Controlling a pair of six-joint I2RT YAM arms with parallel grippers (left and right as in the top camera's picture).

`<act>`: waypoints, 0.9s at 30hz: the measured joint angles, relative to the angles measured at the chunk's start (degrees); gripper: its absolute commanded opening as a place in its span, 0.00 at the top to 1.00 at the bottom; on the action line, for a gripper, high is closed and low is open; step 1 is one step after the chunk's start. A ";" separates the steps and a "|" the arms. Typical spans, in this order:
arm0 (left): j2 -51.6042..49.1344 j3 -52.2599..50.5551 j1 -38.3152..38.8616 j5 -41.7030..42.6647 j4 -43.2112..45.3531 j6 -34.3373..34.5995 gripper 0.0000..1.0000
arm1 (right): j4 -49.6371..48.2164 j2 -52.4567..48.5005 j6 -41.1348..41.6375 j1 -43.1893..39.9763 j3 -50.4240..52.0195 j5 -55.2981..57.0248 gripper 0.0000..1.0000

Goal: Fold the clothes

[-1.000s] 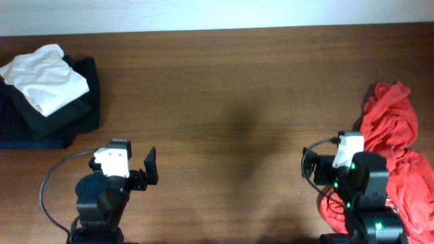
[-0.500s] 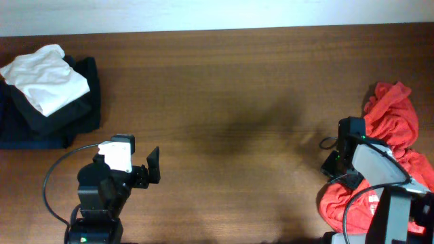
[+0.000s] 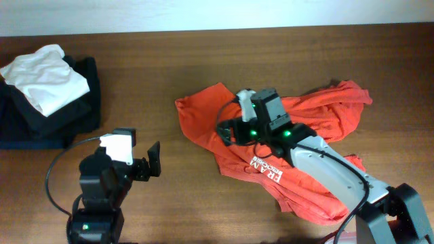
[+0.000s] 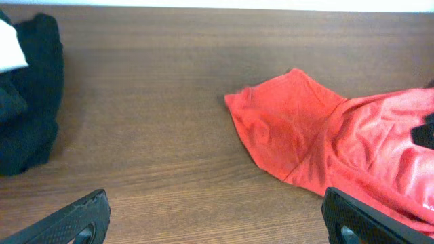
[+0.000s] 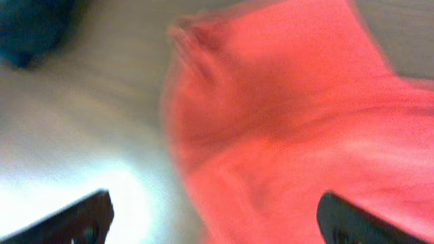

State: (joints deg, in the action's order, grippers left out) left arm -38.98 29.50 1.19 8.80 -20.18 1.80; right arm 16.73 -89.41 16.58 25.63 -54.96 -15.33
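Shirt (image 3: 319,115) lies rumpled from mid-table (image 3: 169,68) to the right, lettering up, under the outstretched right arm.
The cloth looks thin, light and limp; it should slide easily on the wood and bunch if pushed, so corners, hem or shoulders are probably the best holds; the free corner toward the left arm looks easiest. The right gripper (image 5: 217,215) hangs low over the shirt's left part, fingers spread wide, though that view is blurred. The left gripper (image 4: 217,220) sits back near its base, level, facing the shirt, fingers likewise spread and holding nothing.
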 measured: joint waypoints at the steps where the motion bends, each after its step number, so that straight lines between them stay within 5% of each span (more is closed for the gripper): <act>1: -1.66 0.00 -0.04 0.70 0.07 0.00 0.01 | 5.20 0.35 0.02 -1.77 0.07 4.09 0.01; 8: -8.48 0.11 0.17 14.16 3.19 3.15 0.01 | 36.28 15.56 -0.07 -23.17 -0.52 17.38 0.01; 11: -25.20 0.24 6.29 21.29 9.16 10.23 0.01 | 39.91 15.85 -0.04 -27.34 -0.48 17.53 0.01; 15: -46.53 0.42 16.26 23.37 29.90 20.76 0.02 | 43.08 16.04 -0.04 -31.65 -0.37 17.68 0.01; 19: -60.70 1.38 21.49 22.95 48.61 27.63 0.39 | 43.71 16.06 -0.04 -32.41 -0.33 17.70 0.01; 20: -61.99 1.60 21.66 22.40 50.03 29.49 0.80 | 43.74 16.06 -0.02 -32.41 -0.33 17.68 0.01; 21: -63.06 1.55 21.68 21.77 51.12 30.69 0.99 | 43.78 16.06 -0.04 -32.41 -0.33 17.70 0.01; 25: -64.17 1.44 20.90 13.55 54.36 32.30 0.99 | 43.76 16.06 -0.02 -32.41 -0.33 17.92 0.01; 27: -64.19 4.46 13.27 12.04 51.89 32.02 0.99 | 43.25 16.06 -0.07 -32.41 -0.33 18.34 0.01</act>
State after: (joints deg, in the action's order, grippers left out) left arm -103.18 33.95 14.46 20.84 31.70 33.82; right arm 59.99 -73.34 16.51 -6.79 -55.29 3.01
